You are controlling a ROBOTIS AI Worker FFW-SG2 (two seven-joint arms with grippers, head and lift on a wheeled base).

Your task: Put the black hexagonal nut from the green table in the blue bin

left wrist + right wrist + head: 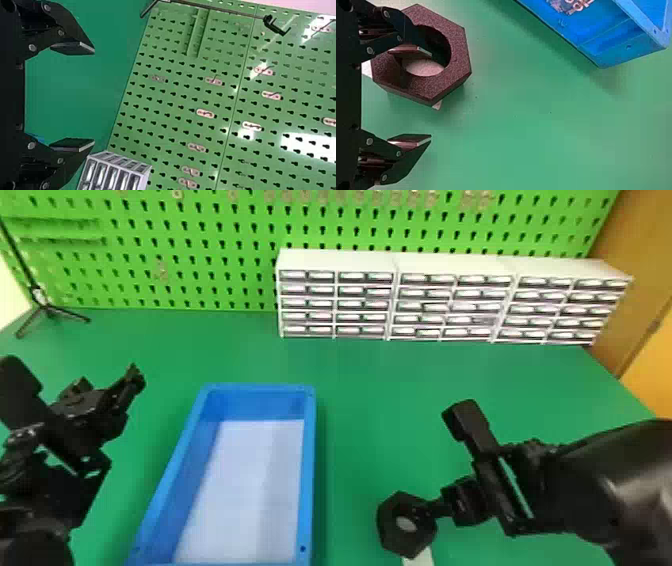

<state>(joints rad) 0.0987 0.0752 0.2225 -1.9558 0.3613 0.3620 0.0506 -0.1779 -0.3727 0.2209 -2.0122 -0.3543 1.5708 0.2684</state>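
Black hexagonal nut over a pale piece on the green table, right of the blue bin, one finger of the released, wide-spread right gripper across its hole, left gripper likewise spread, left of the bin.

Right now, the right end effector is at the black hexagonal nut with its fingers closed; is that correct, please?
Not quite: the right end effector is at the black hexagonal nut, but its fingers stand wide apart, as the right wrist view shows.
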